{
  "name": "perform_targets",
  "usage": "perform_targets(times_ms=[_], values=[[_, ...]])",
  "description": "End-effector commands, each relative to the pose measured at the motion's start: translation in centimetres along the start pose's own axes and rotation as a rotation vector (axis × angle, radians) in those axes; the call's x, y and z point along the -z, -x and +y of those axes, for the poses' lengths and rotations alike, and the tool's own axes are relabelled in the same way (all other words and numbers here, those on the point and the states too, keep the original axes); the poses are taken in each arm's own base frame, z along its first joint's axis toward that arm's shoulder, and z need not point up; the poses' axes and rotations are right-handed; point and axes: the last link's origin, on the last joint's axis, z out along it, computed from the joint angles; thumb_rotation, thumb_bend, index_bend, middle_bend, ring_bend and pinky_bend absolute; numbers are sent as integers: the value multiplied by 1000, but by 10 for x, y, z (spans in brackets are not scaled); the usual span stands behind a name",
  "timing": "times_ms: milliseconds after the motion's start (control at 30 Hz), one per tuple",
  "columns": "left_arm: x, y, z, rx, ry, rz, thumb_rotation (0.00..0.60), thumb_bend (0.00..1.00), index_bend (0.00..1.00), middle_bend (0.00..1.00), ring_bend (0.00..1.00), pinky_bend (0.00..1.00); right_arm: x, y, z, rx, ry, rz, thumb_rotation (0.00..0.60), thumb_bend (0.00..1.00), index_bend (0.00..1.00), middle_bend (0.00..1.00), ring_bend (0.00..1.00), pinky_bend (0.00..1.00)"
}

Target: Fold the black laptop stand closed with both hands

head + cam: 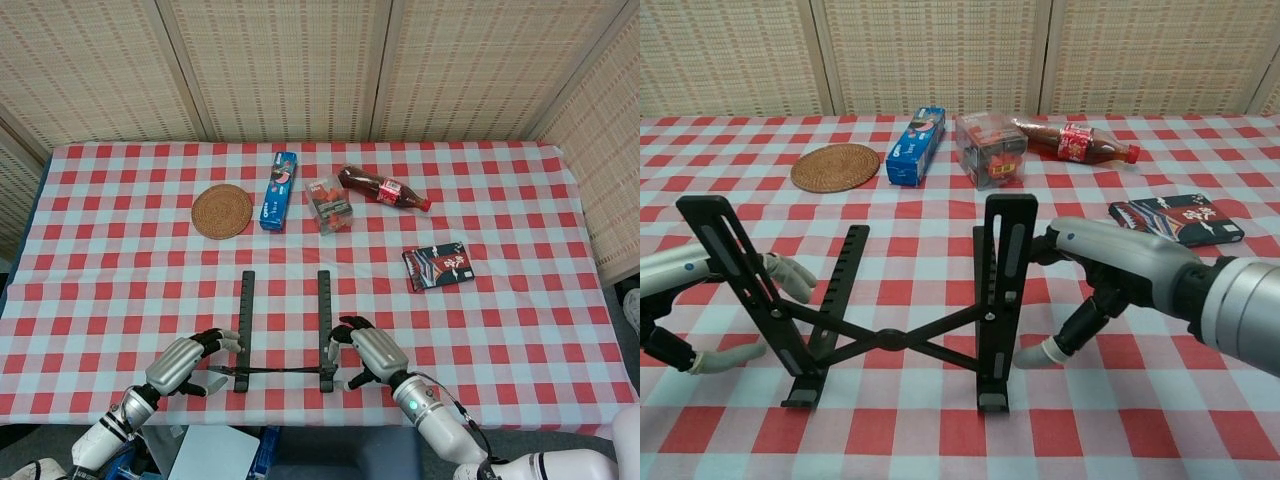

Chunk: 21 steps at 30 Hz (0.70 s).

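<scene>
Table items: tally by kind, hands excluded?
Laptop stand: 1
Woven coaster: 1
Blue snack box: 1
Clear plastic box: 1
Cola bottle: 1
Dark flat packet: 1
Total: 6

Two silver robot hands on metal arms

The right hand (1110,275) is cased in smooth silver-grey shells, with black joints and pale rubbery fingertips (1038,355); a ribbed silver cylinder is seen at its wrist, and in the head view a small green light is lit there. The left hand (680,300) is built alike: silver shell, black joints, pale tips. White arm segments are seen behind both wrists.
</scene>
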Motion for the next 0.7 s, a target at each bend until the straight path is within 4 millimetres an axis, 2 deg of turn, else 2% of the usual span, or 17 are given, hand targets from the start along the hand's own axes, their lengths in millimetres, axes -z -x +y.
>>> perform_targets(times_ms=[33, 167, 333, 433, 700], values=[[5, -2, 1, -8, -1, 0, 599, 349, 182, 135, 108, 248, 3, -1, -1, -2, -4, 9, 600, 6, 314, 194, 58, 55], [10, -9, 2, -10, -5, 14, 598, 349, 92, 75, 62, 234, 2, -1, -8, -23, -32, 19, 600, 0, 143, 105, 13, 55], [18, -19, 1, -25, -16, 41, 591, 349, 32, 10, 11, 215, -6, 1, -19, -62, -69, 51, 600, 0, 37, 46, 0, 55], [23, -27, 0, -34, -24, 62, 586, 349, 21, 0, 1, 205, -13, 0, -27, -82, -89, 83, 600, 0, 2, 25, 0, 54], [31, -39, -5, -52, -47, 96, 575, 349, 12, 0, 0, 195, -32, -7, -36, -124, -85, 164, 600, 0, 0, 9, 0, 45]])
